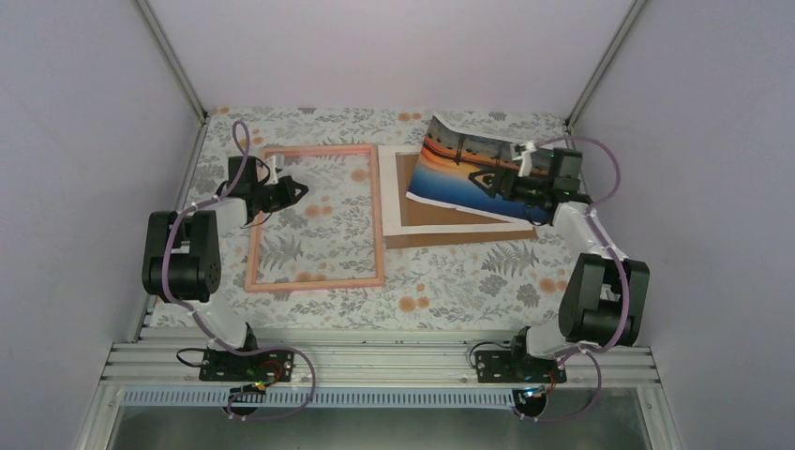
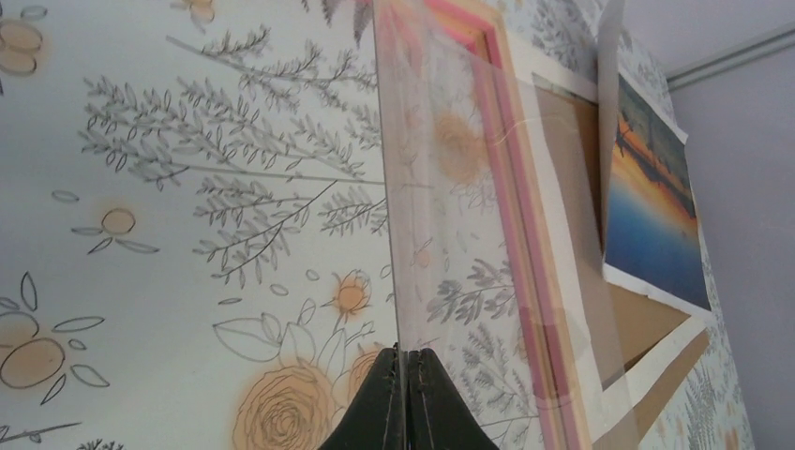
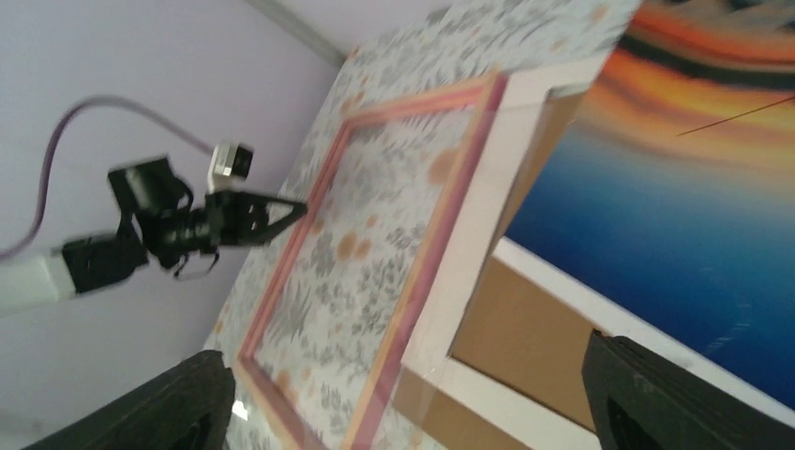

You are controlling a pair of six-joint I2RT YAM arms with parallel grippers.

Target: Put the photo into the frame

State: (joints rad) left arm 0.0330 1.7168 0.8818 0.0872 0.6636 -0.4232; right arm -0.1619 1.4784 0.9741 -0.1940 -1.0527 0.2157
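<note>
Slippage is my main worry. My left gripper (image 2: 405, 354) is pinched shut on the edge of the clear sheet (image 2: 450, 187), which looks raised at an angle off the frame (image 1: 379, 220). A weak hold could let the sheet drop or skew across the pink rails. My right gripper (image 1: 487, 181) has its jaws wide apart at the photo (image 1: 459, 169), not clamped on it. The print lies slanted across the white mat (image 1: 391, 202) and brown backing board (image 1: 450, 240), beside the frame, its far edge curled up. Closing on that curl may crease it, or drag mat and board along.
</note>
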